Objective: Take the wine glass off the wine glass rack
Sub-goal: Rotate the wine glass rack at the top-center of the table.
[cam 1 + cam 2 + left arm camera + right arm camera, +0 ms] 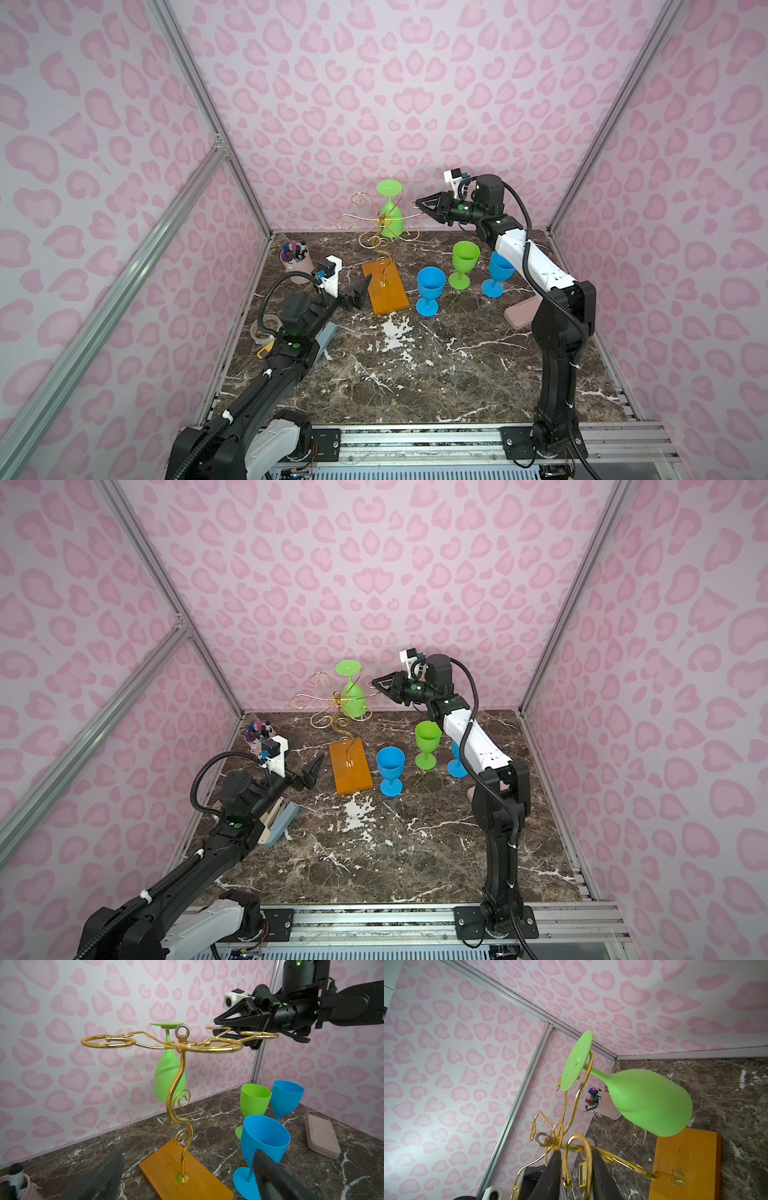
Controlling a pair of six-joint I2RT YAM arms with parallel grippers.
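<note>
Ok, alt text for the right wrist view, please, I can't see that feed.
A green wine glass hangs upside down by its foot from one arm of the wine glass rack, bowl above the marble table. Close to the camera, the two dark fingers of the right gripper flank another curled rack arm; contact is unclear.

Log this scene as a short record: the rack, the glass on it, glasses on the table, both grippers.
rack: thin gold wire wine glass rack on an orange-brown wooden base, upright on the dark marble table
hanging: green plastic wine glass, bowl down, foot held in a far scroll arm
standing: near blue goblet, green goblet, far blue goblet, all upright beside the base
right gripper: raised, fingers either side of an empty scroll loop; contact unclear
left gripper: open, low by the base, holding nothing
</note>
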